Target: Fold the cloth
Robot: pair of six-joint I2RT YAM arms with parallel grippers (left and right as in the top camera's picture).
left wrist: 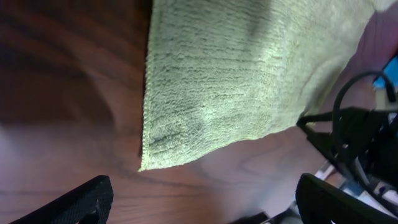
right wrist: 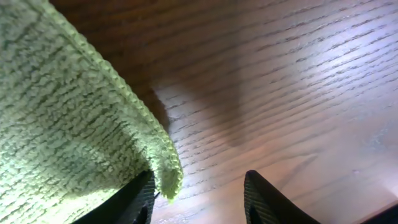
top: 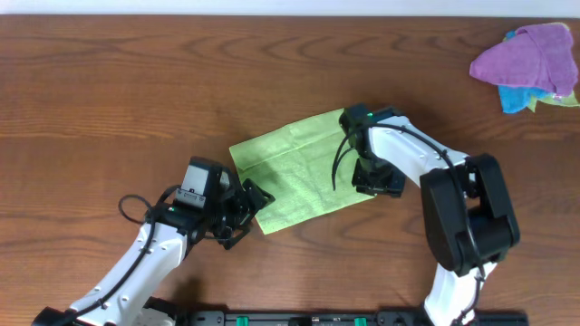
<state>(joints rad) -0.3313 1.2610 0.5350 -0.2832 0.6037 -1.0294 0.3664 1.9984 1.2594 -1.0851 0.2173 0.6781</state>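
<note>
The lime-green cloth (top: 299, 172) lies on the wooden table, doubled over into a slanted rectangle. My left gripper (top: 254, 206) sits at the cloth's near-left corner, jaws wide open and empty. In the left wrist view that corner of the cloth (left wrist: 236, 68) lies just ahead of the left gripper (left wrist: 205, 199), over bare wood. My right gripper (top: 376, 181) is at the cloth's near-right corner. In the right wrist view the right gripper (right wrist: 199, 183) is open. The cloth's edge (right wrist: 68, 124) drapes against the left finger, with the cloth's corner tip between the fingers.
A purple cloth (top: 530, 54) lies bunched on a bright blue cloth (top: 517, 98) at the table's back right corner. A black rail (top: 299, 318) runs along the table's front edge between the two arm bases.
</note>
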